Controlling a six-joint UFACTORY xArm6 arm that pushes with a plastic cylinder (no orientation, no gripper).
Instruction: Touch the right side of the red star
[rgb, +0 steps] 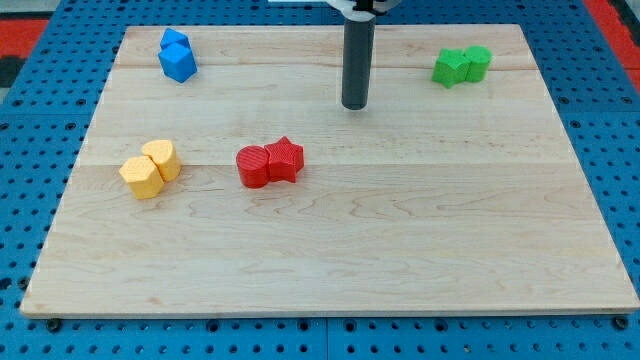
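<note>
Eight small blocks sit in four pairs on the pale wooden board (330, 250), which lies on a blue perforated surface (30, 335). Nearest the view's bottom, at the view's left, are the two yellow blocks: a yellow block (141, 178) of faceted shape, touching a second yellow block (162, 159) just up and to the right of it. A little further up and nearer the middle are the red ones: a rounded red block (253, 166) on the left, pressed against the red star (285, 159) on its right. The star's right side is bare, with open wood beside it. Further up the board is my tip (355, 106), the lower end of the dark rod (357, 60), standing upright on the wood. It lies up and to the right of the red star, clearly apart from it and touching no block. I carry no fingers to open or close, only this rod. Beyond, toward the view's top, the two green blocks (461, 65) sit close together at the right, their shapes hard to make out, well apart from my tip. At the top left, farthest off, two blue blocks (177, 55) stand touching, one behind the other.
</note>
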